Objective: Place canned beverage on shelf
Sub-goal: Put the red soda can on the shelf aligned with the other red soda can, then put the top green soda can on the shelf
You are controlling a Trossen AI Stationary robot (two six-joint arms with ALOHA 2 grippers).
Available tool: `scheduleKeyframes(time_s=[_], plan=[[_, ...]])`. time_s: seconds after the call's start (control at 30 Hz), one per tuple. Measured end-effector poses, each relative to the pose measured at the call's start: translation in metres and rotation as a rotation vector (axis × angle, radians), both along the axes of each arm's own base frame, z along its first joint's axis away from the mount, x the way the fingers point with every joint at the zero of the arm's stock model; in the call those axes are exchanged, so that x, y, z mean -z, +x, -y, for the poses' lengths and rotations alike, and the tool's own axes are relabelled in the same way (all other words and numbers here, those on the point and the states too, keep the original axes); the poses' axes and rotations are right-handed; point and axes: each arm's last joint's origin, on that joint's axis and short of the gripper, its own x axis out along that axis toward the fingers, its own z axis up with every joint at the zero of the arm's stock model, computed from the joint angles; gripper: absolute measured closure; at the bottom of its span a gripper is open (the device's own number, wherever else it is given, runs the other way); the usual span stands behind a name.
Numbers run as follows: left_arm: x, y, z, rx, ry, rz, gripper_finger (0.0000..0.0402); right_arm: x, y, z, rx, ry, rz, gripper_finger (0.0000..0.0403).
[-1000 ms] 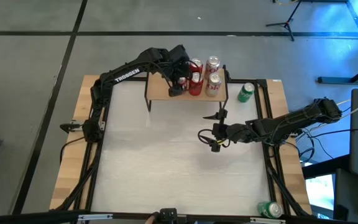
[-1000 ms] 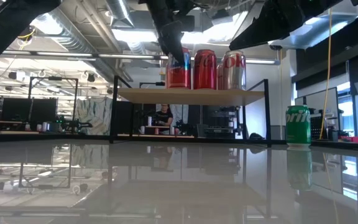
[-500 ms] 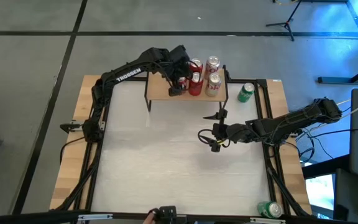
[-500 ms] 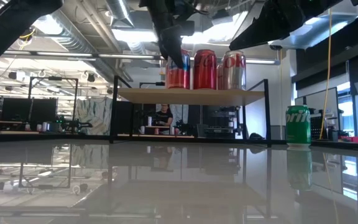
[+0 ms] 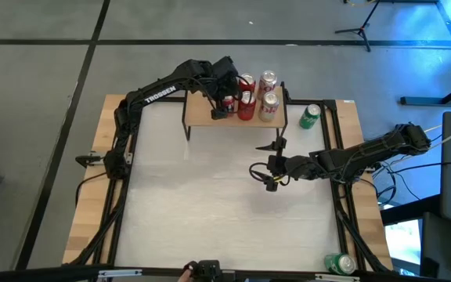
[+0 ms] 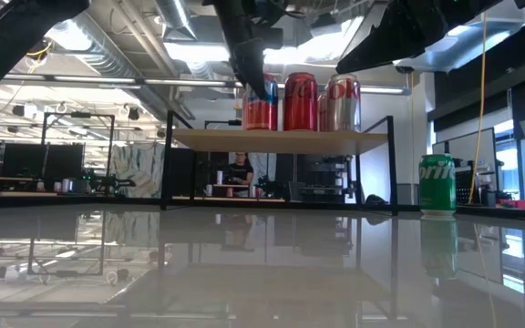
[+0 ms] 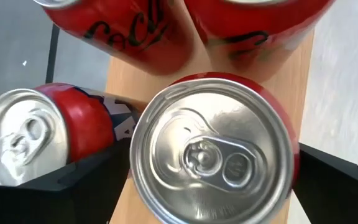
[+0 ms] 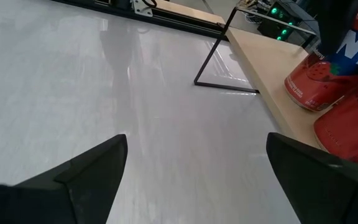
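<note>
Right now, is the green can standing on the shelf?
No, in the low view the green can stands on the table, to the side of the shelf.

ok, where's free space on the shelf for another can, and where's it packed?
The shelf is bare at its left end, from the left legs to the left gripper. Its right half is crowded: five cans stand close together, the gripper around the near-left one. The white table in front is open up to the right gripper; the green can stands right of the shelf.

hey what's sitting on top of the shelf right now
On the shelf stand upright cans: three red ones and two silver-and-red ones. The left gripper hangs over its left end, covering whatever sits beneath it in the high view.
</note>
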Motion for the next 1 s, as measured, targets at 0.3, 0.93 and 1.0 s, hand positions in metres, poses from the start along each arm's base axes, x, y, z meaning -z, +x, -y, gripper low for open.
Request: scheduleKeyframes(time_s=[0.3,0.93,1.0], plan=[[-0.004,0.0,0.009,0.01,0.005,-0.007,0.0007,0.0,0.0,0.0,-0.001,-0.002,0.0,0.0022],[-0.077,-0.037,0.05,0.033,0.056,0.161,0.0007,0.0,0.0,0.0,-0.001,-0.003,0.0,0.0022],[-0.086,-0.045,0.057,0.068,0.005,0.211,0.0007,0.0,0.0,0.0,-0.001,-0.004,-0.001,0.0022]])
